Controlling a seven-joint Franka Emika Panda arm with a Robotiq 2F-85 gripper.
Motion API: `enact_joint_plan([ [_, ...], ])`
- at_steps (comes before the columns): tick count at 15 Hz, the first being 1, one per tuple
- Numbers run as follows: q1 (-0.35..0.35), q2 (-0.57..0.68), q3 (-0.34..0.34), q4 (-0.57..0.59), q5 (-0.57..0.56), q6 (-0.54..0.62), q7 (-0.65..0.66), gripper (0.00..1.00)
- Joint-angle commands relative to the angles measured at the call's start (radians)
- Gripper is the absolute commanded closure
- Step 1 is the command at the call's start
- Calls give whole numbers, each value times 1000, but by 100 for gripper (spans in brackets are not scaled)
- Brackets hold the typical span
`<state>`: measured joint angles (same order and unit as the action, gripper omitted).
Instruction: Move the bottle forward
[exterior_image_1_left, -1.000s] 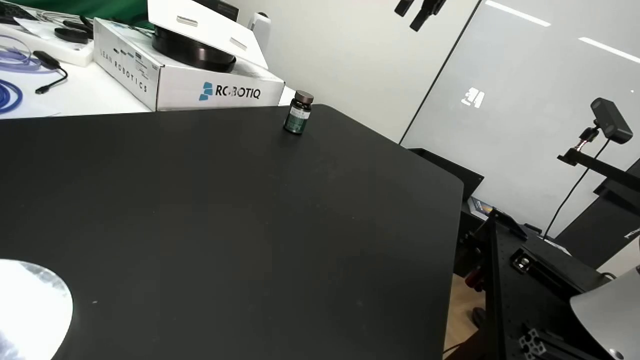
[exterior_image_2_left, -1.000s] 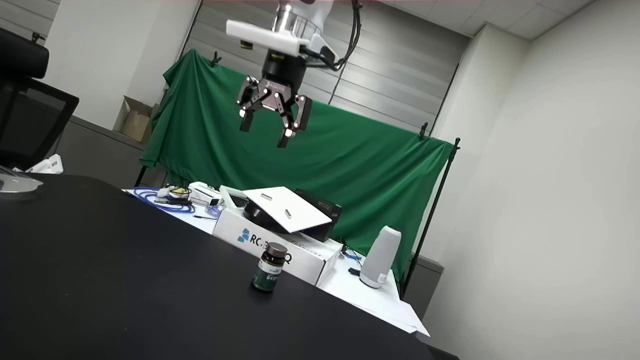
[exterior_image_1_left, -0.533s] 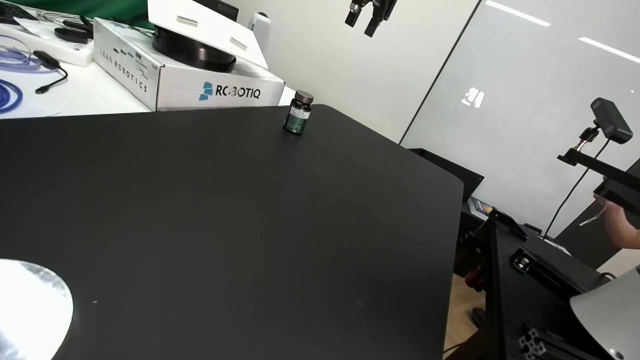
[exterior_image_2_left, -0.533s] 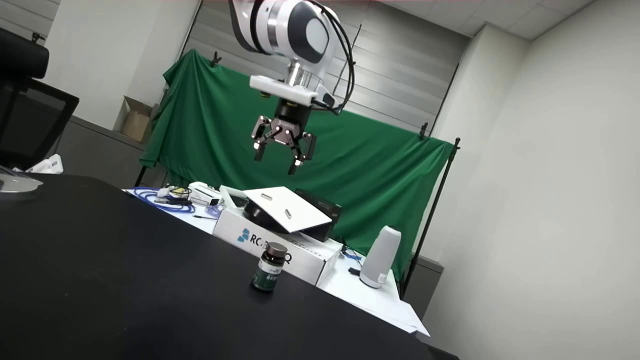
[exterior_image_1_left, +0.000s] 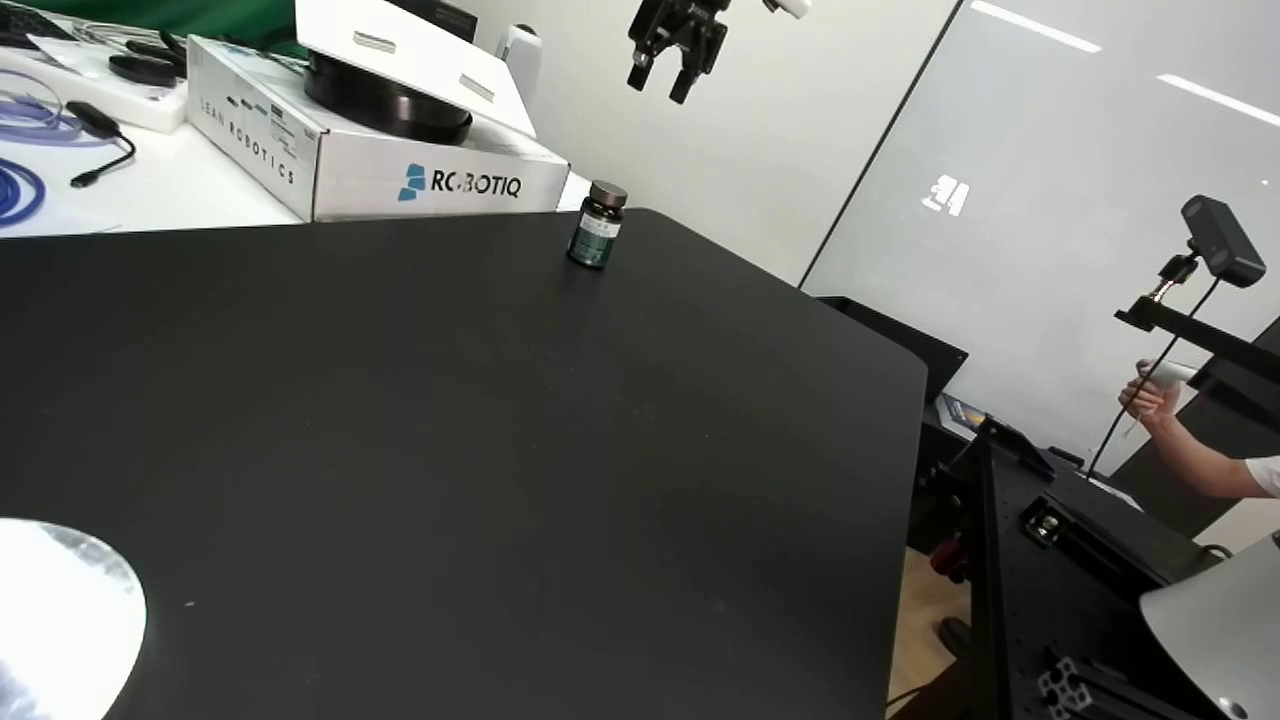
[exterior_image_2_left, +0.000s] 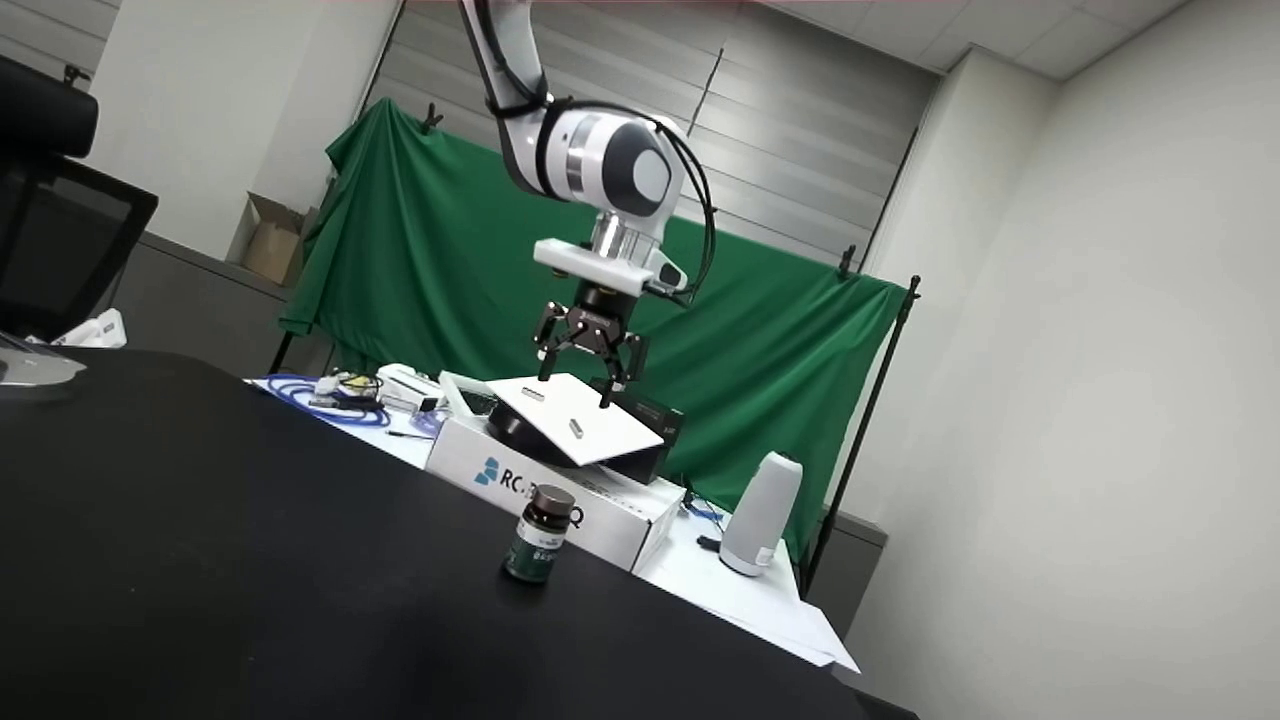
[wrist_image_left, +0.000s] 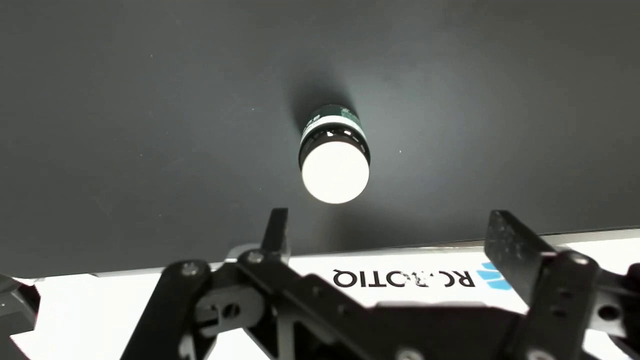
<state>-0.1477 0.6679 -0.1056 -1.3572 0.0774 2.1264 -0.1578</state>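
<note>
My hand (wrist_image_left: 389, 225), spread wide with nothing in its grasp

My fingers (wrist_image_left: 510, 245) stand far apart, in mid-air clear of the broad, matte black surface (exterior_image_1_left: 480, 450), touching nothing. The small, squat, dark green bottle with a white label band and brownish-grey cap (exterior_image_1_left: 597, 225) stands upright there, near a rounded corner; in the wrist view it sits off my centre line, nearer one finger than the other.

I expect it to be light and stiff, though I can't tell how full it is, nor whether the shiny wall is glass or plastic; I'd treat it as breakable and a bit slick. The best hold looks to be round the label, below the shoulder, a finger on either side; the cap alone might turn. If I push instead, I'd press low, lest it topple.

The black surface looks smooth, with a few pale specks. Past its edge, a white cardboard box printed ROBOTIQ (exterior_image_1_left: 345, 175) bears a tilted white panel (exterior_image_1_left: 420, 60) propped on a black disc (exterior_image_1_left: 390, 110). Behind hangs a creased green cloth (exterior_image_2_left: 450, 280), and in an exterior view a person's bare forearm (exterior_image_1_left: 1200, 460) shows, a pale device (exterior_image_1_left: 1165, 374) in the grip.
</note>
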Motion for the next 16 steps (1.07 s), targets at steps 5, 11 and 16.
enact_joint_plan([
  [5, -72, 311, 40, 409, 6, -116, 21, 0],
  [11, -118, 475, 60, 652, 24, -167, -11, 0],
  [16, -128, 548, 66, 766, 4, -232, 4, 0],
])
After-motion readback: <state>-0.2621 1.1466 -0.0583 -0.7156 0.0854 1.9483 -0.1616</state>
